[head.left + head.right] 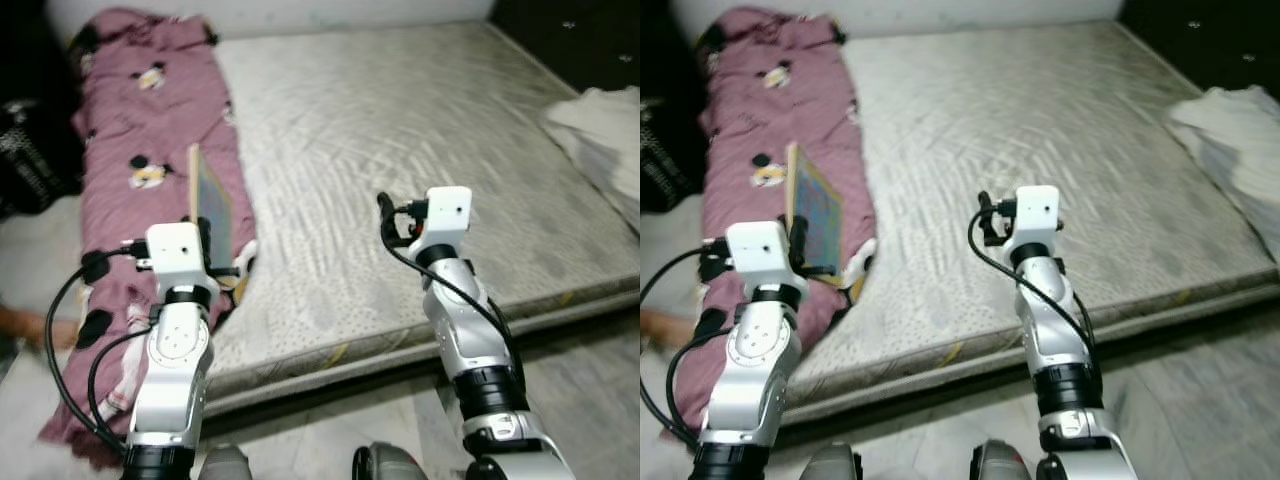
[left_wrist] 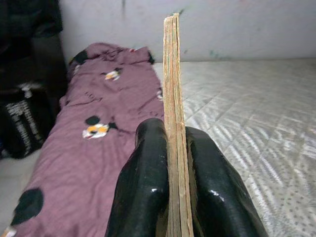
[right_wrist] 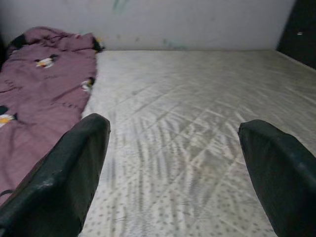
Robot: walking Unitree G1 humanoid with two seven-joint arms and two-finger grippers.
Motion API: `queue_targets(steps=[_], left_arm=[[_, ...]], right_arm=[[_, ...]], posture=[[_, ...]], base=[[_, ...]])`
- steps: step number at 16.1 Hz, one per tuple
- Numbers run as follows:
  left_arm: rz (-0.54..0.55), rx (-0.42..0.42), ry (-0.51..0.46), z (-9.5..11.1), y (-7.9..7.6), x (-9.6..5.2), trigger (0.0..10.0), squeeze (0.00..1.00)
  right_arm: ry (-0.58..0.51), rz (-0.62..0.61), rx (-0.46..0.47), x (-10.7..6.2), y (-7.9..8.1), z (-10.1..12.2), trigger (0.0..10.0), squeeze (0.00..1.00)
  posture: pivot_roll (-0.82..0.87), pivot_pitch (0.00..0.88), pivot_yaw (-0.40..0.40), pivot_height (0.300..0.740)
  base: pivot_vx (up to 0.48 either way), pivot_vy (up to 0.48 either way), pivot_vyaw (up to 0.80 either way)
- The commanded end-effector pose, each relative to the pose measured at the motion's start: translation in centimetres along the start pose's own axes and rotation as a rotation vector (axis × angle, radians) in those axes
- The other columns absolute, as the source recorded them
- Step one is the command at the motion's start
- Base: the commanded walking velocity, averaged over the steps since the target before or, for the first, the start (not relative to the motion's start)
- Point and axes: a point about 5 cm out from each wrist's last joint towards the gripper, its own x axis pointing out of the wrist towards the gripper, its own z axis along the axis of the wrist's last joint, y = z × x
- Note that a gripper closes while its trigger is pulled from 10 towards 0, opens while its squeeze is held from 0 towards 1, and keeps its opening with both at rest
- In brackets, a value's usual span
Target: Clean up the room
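My left gripper (image 2: 174, 136) is shut on a thin book (image 2: 173, 74) with a blue patterned cover (image 1: 211, 203), held upright on its edge. The book stands above the maroon blanket with cartoon mouse prints (image 1: 140, 120), which lies along the left side of the grey mattress (image 1: 400, 130). My right gripper (image 3: 173, 148) is open with nothing between its fingers (image 3: 74, 163), and it hovers over the front middle of the mattress (image 3: 187, 98). In the head views the right wrist (image 1: 445, 215) sits just inside the mattress's front edge.
A pile of white cloth (image 1: 600, 120) lies on the right edge of the mattress. A black bag (image 1: 30, 150) stands on the floor at the left. What looks like a person's hand (image 1: 660, 325) shows low at the left. Pale floor (image 1: 590, 370) runs along the front.
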Motion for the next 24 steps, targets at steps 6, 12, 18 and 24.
queue_targets(steps=[6, 12, 18, 24], left_arm=[[0.01, -0.006, -0.037, 0.7, 0.2, 0.1, 10.0, 0.0], [0.006, 0.013, -0.031, 0.4, 0.3, -0.2, 10.0, 0.0], [-0.013, -0.002, -0.034, 0.6, 0.2, -0.1, 10.0, 0.0], [-0.016, -0.006, -0.044, 0.8, 0.2, 0.0, 10.0, 0.0]], right_arm=[[0.011, 0.0, 0.001, 0.1, 0.3, -0.2, 10.0, 0.0], [0.024, 0.009, 0.021, -0.1, 0.8, -0.5, 10.0, 0.0], [0.029, 0.02, 0.041, 0.0, 1.1, -0.6, 10.0, 0.0], [0.028, 0.033, 0.036, 0.1, 1.3, -0.6, 10.0, 0.0]], posture=[[0.06, 0.067, -0.019, 0.74], [0.06, 0.072, -0.014, 0.74], [0.07, 0.072, -0.011, 0.74], [0.07, 0.064, -0.013, 0.74]], base=[[0.0, 0.0, 0.57], [0.0, 0.0, 0.27], [0.0, 0.0, 0.0], [0.0, -0.091, 0.0]])
